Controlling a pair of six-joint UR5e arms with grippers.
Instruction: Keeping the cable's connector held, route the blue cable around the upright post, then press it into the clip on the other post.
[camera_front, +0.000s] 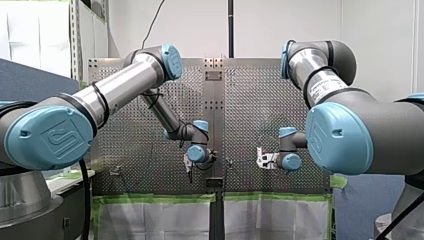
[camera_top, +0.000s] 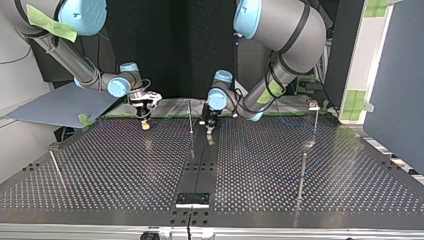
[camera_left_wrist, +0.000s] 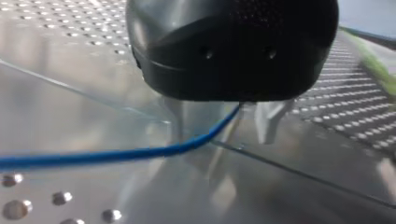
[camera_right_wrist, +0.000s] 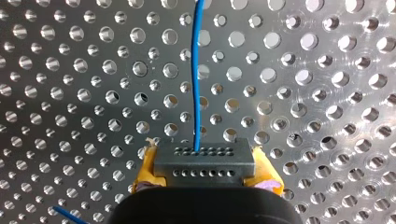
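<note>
In the front view I see my left gripper (camera_front: 190, 170) and my right gripper (camera_front: 261, 159) low over the table (camera_front: 140, 140). Left wrist view: its metal fingers (camera_left_wrist: 180, 119) stand apart, with the blue cable (camera_left_wrist: 140, 152) running between them. Right wrist view: the yellow pads (camera_right_wrist: 145, 171) clamp the connector (camera_right_wrist: 204, 161), and the cable leads ahead.

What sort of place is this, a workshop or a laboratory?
Probably a robotics laboratory: my left arm and my right arm reach over a perforated table with thin upright posts.
</note>
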